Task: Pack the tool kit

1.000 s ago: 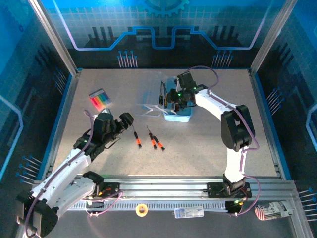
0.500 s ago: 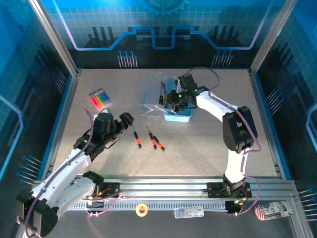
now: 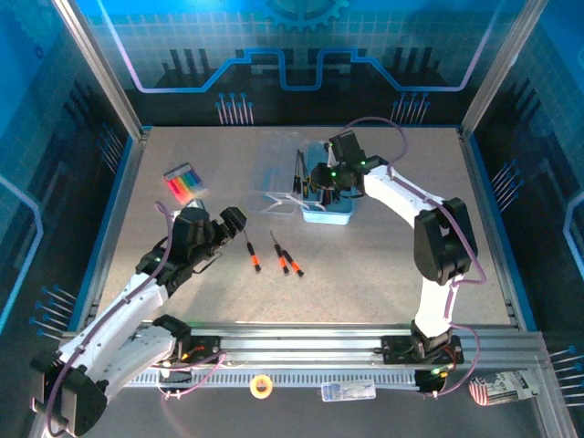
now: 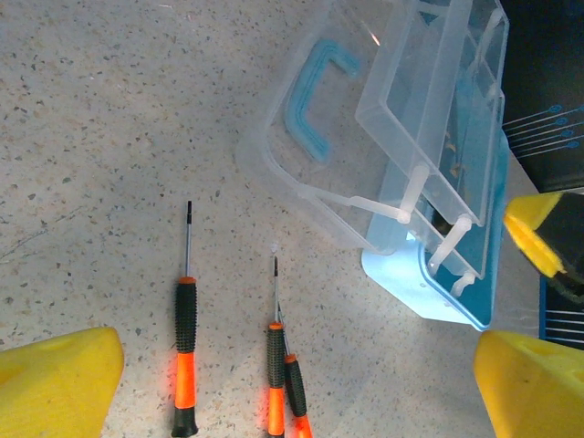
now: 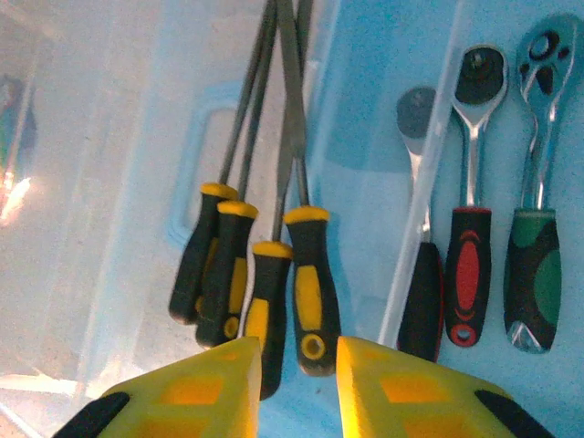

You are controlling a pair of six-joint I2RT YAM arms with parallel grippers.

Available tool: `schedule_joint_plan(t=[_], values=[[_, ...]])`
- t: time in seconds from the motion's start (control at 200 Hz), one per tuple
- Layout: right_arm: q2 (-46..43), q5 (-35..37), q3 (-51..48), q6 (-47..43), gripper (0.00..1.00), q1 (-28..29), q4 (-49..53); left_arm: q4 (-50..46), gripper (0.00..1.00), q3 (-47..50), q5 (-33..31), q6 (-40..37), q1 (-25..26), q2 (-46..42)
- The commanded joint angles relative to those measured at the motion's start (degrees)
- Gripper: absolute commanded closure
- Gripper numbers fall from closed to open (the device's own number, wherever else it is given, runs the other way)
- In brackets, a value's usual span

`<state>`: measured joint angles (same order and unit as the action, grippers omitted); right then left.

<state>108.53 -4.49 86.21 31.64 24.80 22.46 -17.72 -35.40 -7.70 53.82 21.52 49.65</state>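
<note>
The tool kit box (image 3: 330, 215) has a light-blue base and a clear lid (image 3: 281, 182) swung open to its left. My right gripper (image 3: 325, 187) hovers over the box. In the right wrist view its yellow fingers (image 5: 205, 388) stand narrowly open (image 5: 298, 351) around the butt ends of several yellow-and-black screwdrivers (image 5: 310, 292), which lie loose in the box. Three ratchet wrenches (image 5: 470, 274) fill the neighbouring compartment. Three orange-handled screwdrivers (image 3: 254, 256) (image 4: 184, 338) (image 4: 275, 351) lie on the table. My left gripper (image 3: 239, 224) (image 4: 297, 351) stands wide open well above the table, to the left of them.
A pack of coloured pens (image 3: 185, 182) lies at the back left of the table. A tape roll (image 3: 262, 386) sits by the front rail, off the work surface. The lid's blue handle (image 4: 310, 114) lies flat toward the left gripper. Blue walls ring the table.
The right gripper's fingers have spread a little over the yellow-and-black screwdrivers, and its wrist has shifted slightly over the box. The left arm has stayed still.
</note>
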Motion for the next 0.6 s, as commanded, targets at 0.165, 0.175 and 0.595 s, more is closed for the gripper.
schedule_joint_plan(t=[0.165, 0.175, 0.595], values=[[-4.42, -3.32, -3.19, -2.2, 0.71, 0.73, -4.93, -2.64, 0.09, -0.22, 0.86, -3.12, -0.36, 5.13], [-4.81, -3.33, -3.67, -2.15, 0.71, 0.75, -5.27, -2.69, 0.1, -0.25, 0.96, -3.2, -0.34, 5.38], [-20.92, -2.54, -24.73, 0.37, 0.7, 1.91, -13.07, -5.29, 0.32, -4.57, 1.28, -7.34, 2.01, 23.5]])
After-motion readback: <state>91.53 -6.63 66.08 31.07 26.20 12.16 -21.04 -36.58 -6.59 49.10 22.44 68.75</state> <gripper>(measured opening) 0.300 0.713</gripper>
